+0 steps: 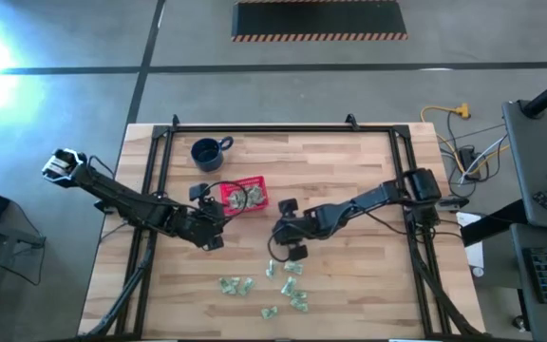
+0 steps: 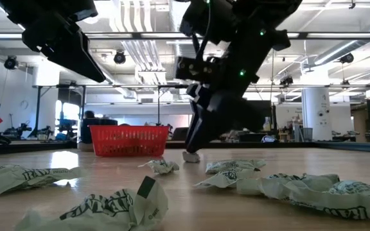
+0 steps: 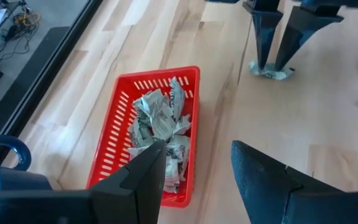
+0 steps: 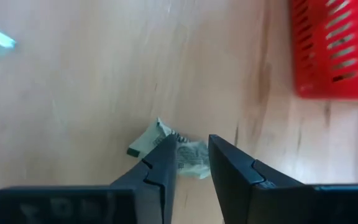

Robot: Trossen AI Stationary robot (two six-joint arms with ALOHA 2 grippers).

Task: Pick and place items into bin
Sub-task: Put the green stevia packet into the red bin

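Observation:
The red basket [image 1: 257,180] stands on the table's middle, and several pale green-and-white wrapped pieces [image 3: 160,121] lie inside it. More wrapped pieces [image 1: 288,285] are scattered toward the table's near edge. My left gripper [image 3: 197,162] is open and hovers just left of the basket, touching nothing. My right gripper [image 4: 190,146] is down at the table to the right of and nearer than the basket [image 4: 334,50]. It is part shut just over one wrapped piece [image 4: 188,154]. The low view shows that piece [image 2: 191,156] under the fingertips. My right gripper has a single wrapped piece just under its two fingertips [image 3: 263,61]. The fingers come from above, pointing steeply down. The piece still lies on the table, and one crinkled end [image 4: 143,144] sticks out past one finger.
A dark blue mug [image 1: 207,152] stands left of and beyond the basket. A black frame [image 1: 273,128] runs along the table's far and side edges. Loose pieces [image 2: 236,179] lie close to the low camera. Bare wood stretches to the right of the right arm.

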